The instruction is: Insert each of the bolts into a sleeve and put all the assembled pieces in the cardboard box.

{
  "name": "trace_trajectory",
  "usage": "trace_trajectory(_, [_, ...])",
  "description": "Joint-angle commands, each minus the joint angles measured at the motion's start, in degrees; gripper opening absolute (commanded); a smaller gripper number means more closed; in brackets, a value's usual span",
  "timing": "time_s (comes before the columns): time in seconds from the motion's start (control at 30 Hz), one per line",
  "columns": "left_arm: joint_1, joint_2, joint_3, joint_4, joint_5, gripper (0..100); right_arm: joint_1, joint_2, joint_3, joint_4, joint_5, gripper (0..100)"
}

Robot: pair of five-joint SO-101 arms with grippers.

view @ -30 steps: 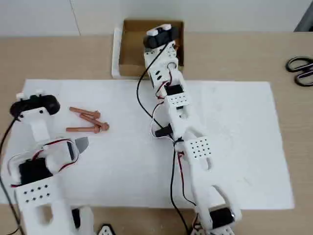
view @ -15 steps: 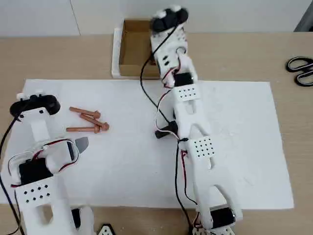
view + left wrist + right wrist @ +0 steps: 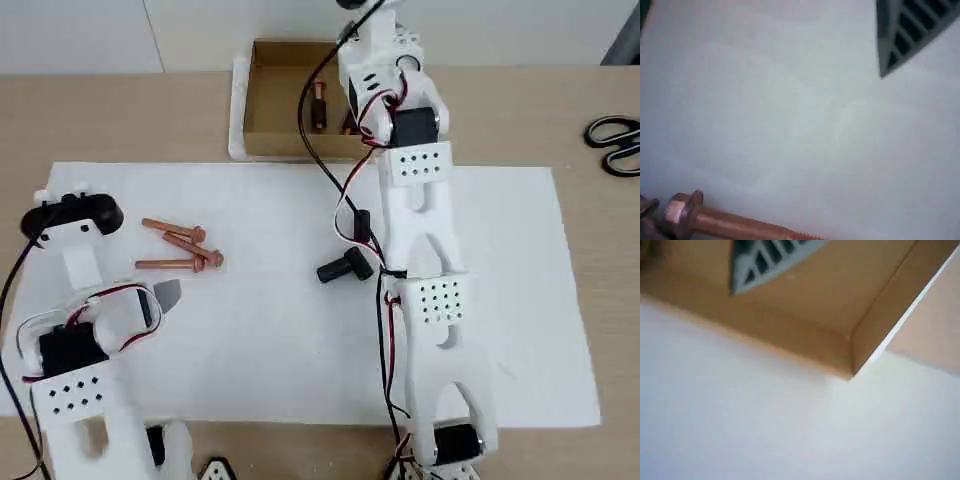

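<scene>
Table [image 3: 90, 120]: light wood. It carries everything else in the high view.
White sheet [image 3: 260, 340]: spread flat over the middle of the table, stopping short of both arms' bases.
Right arm [image 3: 425, 300]: stretched out long across the sheet, with its far end over the right part of the box.
Left arm [image 3: 80, 330]: folded near the sheet's left end, close to its base.
Cardboard box [image 3: 270, 100]: open-topped, on the bare table just beyond the sheet's far edge. A white strip [image 3: 237, 110] lies against its left wall.
Scissors [image 3: 612, 143]: black-handled, at the table's right edge, well apart from the rest.
Right claw [image 3: 767, 262]: hangs over the box floor near an inner corner. Whether it is open or closed cannot be told, and nothing is seen in it.
Left claw [image 3: 165, 295]: low over the sheet, near the loose bolts. How wide it stands cannot be told, and nothing is seen in it.
Copper bolts [image 3: 180, 245]: three lie close together on the sheet between the left arm and the sleeve. One hex head shows in the left wrist view.
Black sleeve [image 3: 345, 267]: lies on the sheet, just beside the right arm's cable.
Assembled piece [image 3: 318, 105]: a bolt in a sleeve, lying on the floor of the box.
</scene>
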State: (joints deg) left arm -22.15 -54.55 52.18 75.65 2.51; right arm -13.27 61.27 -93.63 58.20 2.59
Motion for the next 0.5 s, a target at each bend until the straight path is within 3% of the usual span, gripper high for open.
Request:
trace_trajectory(0.0, [-0.1,-0.8,-0.1,0.4,-0.2,30,0.5,-10.2,-2.9,12.5,0.4,11.9])
trace_trajectory(0.2, [-0.1,-0.8,-0.1,0.4,-0.2,30,0.4,-18.3,-2.9,37.0,0.6,11.9])
trace_trajectory(0.47, [-0.4,-0.8,-0.1,0.4,-0.2,30,2.9,-23.7,-2.7,38.3,0.4,11.9])
